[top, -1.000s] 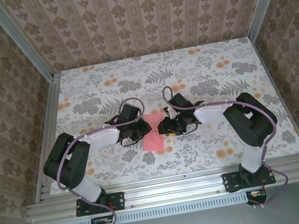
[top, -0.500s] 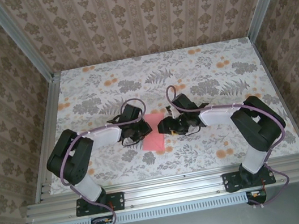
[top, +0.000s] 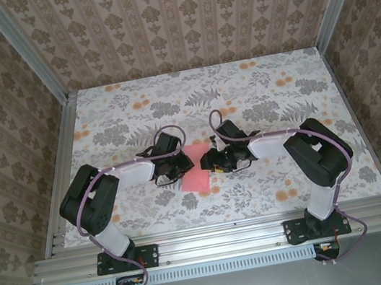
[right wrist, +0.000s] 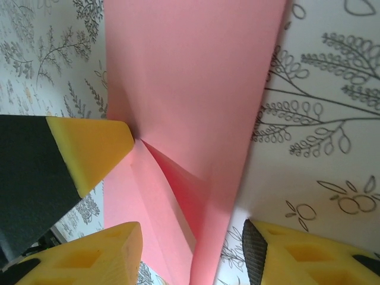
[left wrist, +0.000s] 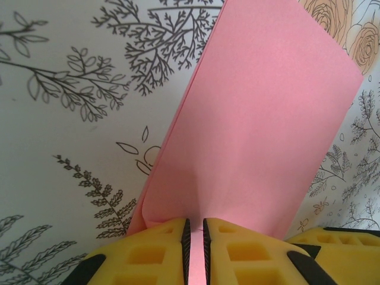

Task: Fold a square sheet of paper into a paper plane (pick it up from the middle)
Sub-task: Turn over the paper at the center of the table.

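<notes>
Pressing on creased salmon-pink paper (left wrist: 255,119), left claw (left wrist: 194,222) is slightly open; right claw (right wrist: 193,237) gapes apart.

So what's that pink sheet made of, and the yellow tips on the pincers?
Pink sheet: thin matte paper, judging by its sharp creases and soft bends. Yellow pads: probably moulded plastic or rubber, matte with square recesses; the look doesn't settle which.

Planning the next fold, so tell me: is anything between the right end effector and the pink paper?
Nothing visible stands between them. The right end effector is open with the pink paper running between its fingers, and the left end effector presses on the same sheet.
</notes>
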Controlling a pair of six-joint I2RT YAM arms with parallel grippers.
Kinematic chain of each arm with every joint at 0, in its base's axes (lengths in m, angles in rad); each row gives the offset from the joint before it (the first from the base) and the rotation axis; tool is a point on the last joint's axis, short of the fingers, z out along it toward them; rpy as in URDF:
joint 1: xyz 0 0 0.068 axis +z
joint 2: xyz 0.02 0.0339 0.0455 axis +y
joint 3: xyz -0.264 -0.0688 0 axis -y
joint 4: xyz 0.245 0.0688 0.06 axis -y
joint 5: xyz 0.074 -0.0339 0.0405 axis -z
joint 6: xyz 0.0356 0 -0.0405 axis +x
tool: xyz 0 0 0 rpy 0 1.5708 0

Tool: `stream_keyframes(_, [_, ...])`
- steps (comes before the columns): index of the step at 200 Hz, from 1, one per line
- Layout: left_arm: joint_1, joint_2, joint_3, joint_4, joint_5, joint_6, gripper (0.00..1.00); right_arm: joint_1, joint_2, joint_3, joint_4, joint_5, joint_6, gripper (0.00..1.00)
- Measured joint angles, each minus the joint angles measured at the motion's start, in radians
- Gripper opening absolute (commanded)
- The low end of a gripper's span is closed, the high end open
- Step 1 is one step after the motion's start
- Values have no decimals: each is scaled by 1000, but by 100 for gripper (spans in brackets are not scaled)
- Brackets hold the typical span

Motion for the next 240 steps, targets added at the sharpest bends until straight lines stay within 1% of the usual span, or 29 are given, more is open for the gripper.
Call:
stream_keyframes(85, [-2,0,2,-1,0,0,17,4,29,19,34,-7,48,45])
stream_keyframes(118, [-2,0,2,-1,-1,0,17,4,33,13,102,-32,53,43])
stream_keyframes(166, [-2,0,2,-1,-2,-5,17,3,30,-52,197,-66,47,41])
stream_keyframes(191, [-2,0,2,-1,-4,-7,17,3,29,-75,233,-71,34,35])
stream_keyframes(211, [-5,0,2,-1,-5,-8,17,5,29,-90,252,-87,24,28])
stream_keyframes(237, [-6,-1,2,0,-4,-12,19,11,29,-97,259,-89,20,14])
stream_keyframes(240, [-6,-2,2,0,-5,-12,20,11,29,-97,260,-90,15,11])
